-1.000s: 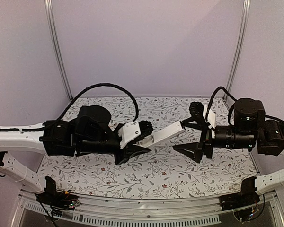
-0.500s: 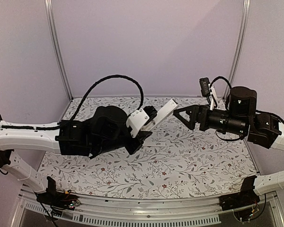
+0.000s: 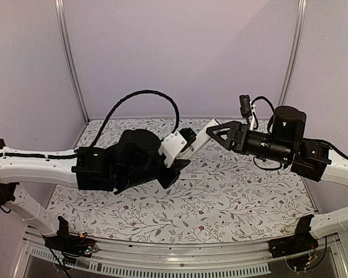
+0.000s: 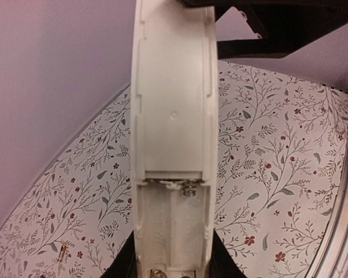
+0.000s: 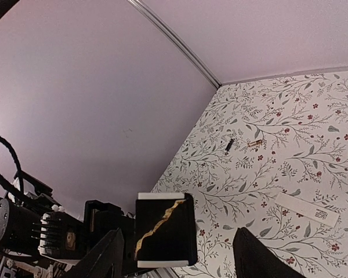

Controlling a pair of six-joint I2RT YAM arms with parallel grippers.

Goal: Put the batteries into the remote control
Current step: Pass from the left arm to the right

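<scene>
My left gripper [image 4: 171, 272] is shut on the remote control [image 4: 173, 116], a long white bar held up off the table. Its battery bay is uncovered and empty, with a spring [image 4: 188, 188] showing. In the top view the remote control [image 3: 202, 138] slants up toward my right gripper [image 3: 216, 131]. That gripper [image 5: 180, 258] is open. The remote's far end [image 5: 165, 230] sits between its fingers, close to the left finger [image 5: 104, 258] and apart from the right one. The batteries lie on the cloth at the far side: a blackish one [image 5: 229, 145] and a brass one [image 5: 254, 142].
A thin flat white cover piece [image 5: 307, 209] lies on the flowered cloth [image 3: 232, 197] to the right of the batteries. Purple walls close in the back and sides, with metal posts [image 3: 69, 63] at the corners. A metal rail [image 4: 342, 220] edges the table.
The left arm has carried the remote toward the back. The right gripper has turned and moved toward the back to face the remote's far end, its jaws narrowing.
</scene>
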